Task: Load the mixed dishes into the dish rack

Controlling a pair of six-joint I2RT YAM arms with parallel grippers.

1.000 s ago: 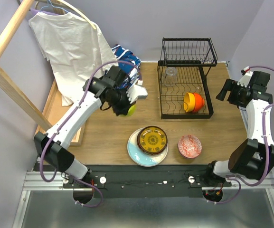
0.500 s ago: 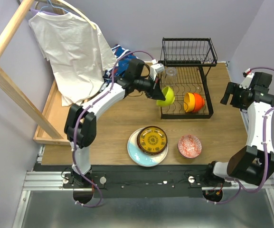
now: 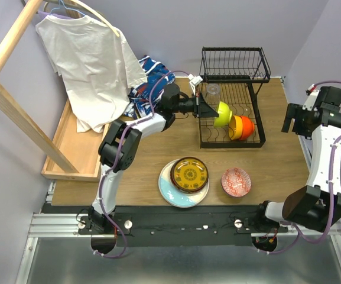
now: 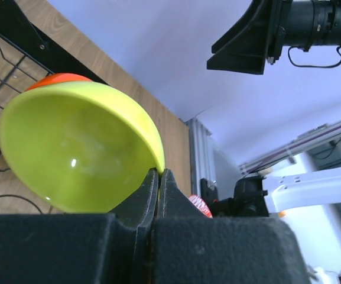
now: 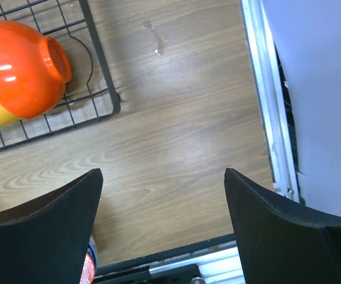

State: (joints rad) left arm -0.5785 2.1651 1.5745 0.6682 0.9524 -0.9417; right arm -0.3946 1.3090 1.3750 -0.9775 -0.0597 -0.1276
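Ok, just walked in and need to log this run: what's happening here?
The left gripper pinches a green bowl by its rim at the lower tier of the dish rack, beside a yellow bowl and an orange bowl already there. The right gripper hangs open to the side, empty. Two stacked plates and a red patterned dish wait on the table.

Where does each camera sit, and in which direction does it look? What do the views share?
Top external: above and behind the robot, looking down on the table; the left arm and right arm show.
Left wrist: on the left arm, looking along the shut left tool at the green bowl it pinches.
Right wrist: on the right arm, looking down through the open right tool at the dish rack corner.
Shared: all three show the orange bowl.
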